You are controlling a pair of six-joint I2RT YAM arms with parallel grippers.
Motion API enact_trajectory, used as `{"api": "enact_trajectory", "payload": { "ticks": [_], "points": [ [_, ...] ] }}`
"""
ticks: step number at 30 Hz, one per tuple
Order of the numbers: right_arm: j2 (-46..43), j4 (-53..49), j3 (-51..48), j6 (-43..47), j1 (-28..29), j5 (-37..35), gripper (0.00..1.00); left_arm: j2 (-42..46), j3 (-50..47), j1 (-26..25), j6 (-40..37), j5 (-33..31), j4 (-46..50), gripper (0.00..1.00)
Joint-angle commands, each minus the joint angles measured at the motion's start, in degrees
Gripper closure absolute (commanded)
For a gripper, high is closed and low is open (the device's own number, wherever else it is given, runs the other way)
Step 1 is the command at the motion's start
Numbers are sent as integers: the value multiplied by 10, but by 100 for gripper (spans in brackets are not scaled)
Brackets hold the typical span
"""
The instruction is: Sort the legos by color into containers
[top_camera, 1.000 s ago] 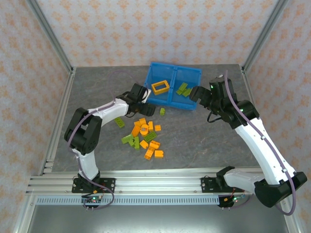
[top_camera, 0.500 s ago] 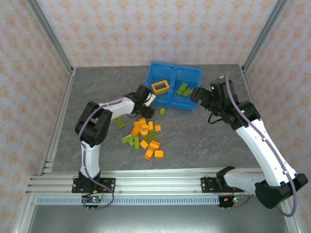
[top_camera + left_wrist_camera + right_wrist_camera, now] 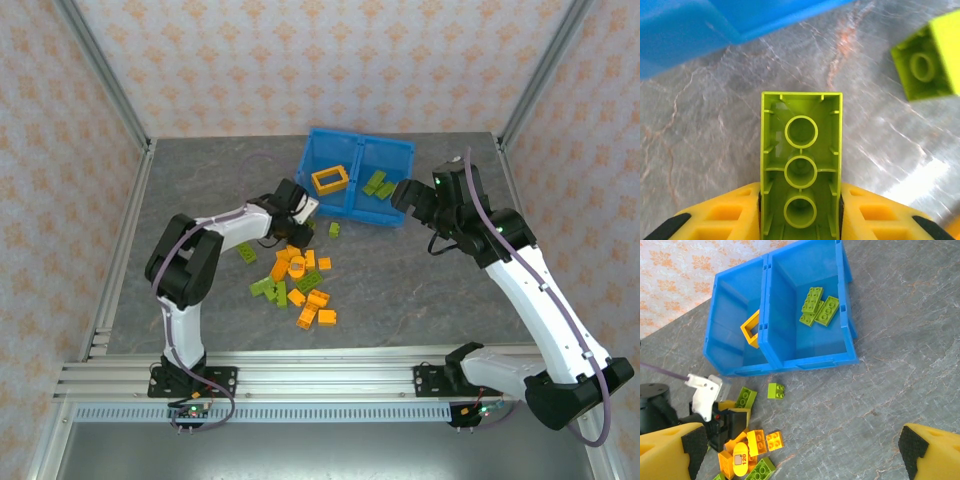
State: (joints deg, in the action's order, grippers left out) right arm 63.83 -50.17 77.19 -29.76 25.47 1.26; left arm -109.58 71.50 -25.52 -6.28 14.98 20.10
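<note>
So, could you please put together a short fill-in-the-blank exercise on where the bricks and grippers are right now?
1. The brick clamped in the left gripper is lime ____.
2. Seen from above, the orange frame lies in the ____ compartment of the blue bin.
3. The right gripper hovers near the bin with its jaws ____.

Missing words: green; left; open.

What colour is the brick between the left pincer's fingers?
The brick is lime green; left wrist view.
</note>
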Motion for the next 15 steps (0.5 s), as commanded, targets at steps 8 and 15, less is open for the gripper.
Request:
{"api": "enact_trajectory", "payload": {
  "ticks": [8, 15],
  "points": [
    [-19, -2, -9, -4, 3, -24, 1, 144, 50, -53, 97, 23, 9, 66],
    [-63, 0, -42, -30, 2, -77, 1, 7, 266, -121, 167, -55, 38, 67]
  ]
}}
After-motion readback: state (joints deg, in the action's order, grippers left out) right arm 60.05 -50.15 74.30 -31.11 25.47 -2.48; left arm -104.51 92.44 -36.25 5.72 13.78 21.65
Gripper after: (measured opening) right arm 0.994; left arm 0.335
